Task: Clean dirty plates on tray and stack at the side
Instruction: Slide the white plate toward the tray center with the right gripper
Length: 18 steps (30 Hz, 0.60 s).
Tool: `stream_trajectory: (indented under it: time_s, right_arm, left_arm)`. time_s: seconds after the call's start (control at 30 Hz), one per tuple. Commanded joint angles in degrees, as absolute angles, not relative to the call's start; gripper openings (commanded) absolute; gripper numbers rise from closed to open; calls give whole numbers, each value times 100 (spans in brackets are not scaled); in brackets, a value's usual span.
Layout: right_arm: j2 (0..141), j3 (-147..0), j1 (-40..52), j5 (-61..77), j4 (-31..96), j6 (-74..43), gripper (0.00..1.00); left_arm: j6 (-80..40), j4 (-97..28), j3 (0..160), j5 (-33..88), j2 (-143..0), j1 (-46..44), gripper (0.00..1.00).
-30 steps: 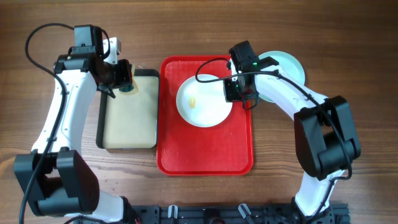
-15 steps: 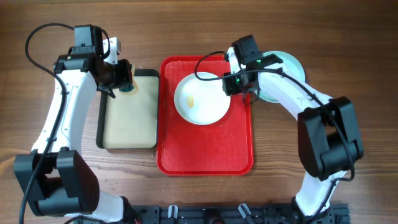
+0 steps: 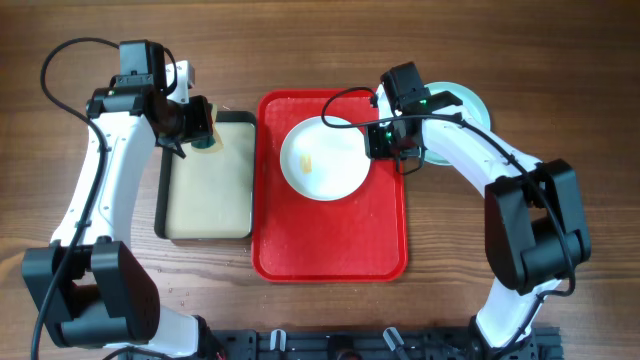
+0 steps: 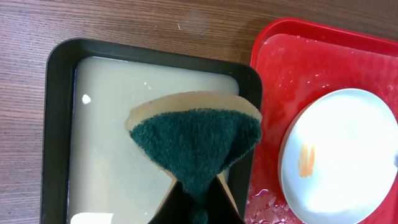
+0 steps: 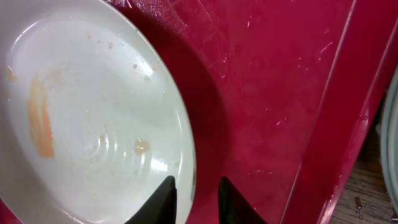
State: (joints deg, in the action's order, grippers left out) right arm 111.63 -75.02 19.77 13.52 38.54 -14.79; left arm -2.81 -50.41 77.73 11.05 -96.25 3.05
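Note:
A white plate (image 3: 322, 160) with an orange-yellow smear (image 5: 38, 118) lies in the upper half of the red tray (image 3: 330, 240). My right gripper (image 3: 388, 148) is at the plate's right edge. In the right wrist view it (image 5: 194, 186) stands open with the rim between its fingers, one over the plate (image 5: 93, 124), one over the tray floor (image 5: 267, 93). A pale blue plate (image 3: 465, 105) lies on the table right of the tray, partly under the right arm. My left gripper (image 3: 200, 125) is shut on a green-faced sponge (image 4: 196, 140).
The sponge hangs over a black-rimmed tray (image 4: 56, 124) of beige liquid, left of the red tray. The red tray's floor is wet. Bare wooden table (image 3: 560, 70) surrounds both trays.
The white plate has slid a little to the left on the red tray. My right gripper has stayed in about the same place at its edge. The left arm has not moved.

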Motion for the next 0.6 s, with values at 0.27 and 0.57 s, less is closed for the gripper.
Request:
stream_trajectory:
  time_s: [0.27,0.57]
  right_arm:
    - [11041,-7448,2008,1463,3800,-1717,20]
    - [11041,-7218,2008,1507,3553,-1870,20]
  left_arm:
    - [-191,-5046,7787,1219,-9660,294,5]
    - [-191,-5046,7787,1219,-9660,292,5]
